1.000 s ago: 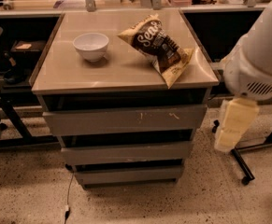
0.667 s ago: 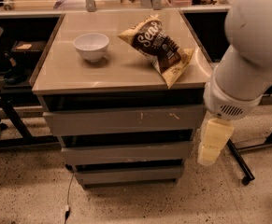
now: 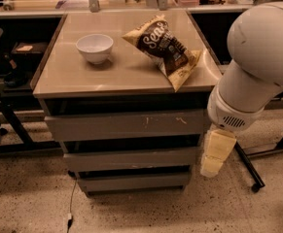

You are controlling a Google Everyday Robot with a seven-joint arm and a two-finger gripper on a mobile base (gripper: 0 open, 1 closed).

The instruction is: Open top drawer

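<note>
the white robot arm takes up the right side of our view, bulking over the floor beside the furniture. next in size is the tan countertop, and directly under it, below a dark gap, sits the top drawer: the widest and tallest of three plain grey handleless fronts, with the two lower drawer fronts stepping in narrower beneath it. we judge the task as barely begun: the top drawer looks fully shut, its front showing none of its inside, and nothing is touching it. on the countertop lie a dark chip bag near the right edge and a white bowl to its left, well apart. the pale gripper hangs from the arm just beside the unit's right edge, a little above the height of the countertop, higher than the top drawer and clear of it; whether it is spread or pressed together we cannot tell. it has yet to reach the front, catch it and pull. smallest, pale scratches mark the top drawer right of centre.
</note>
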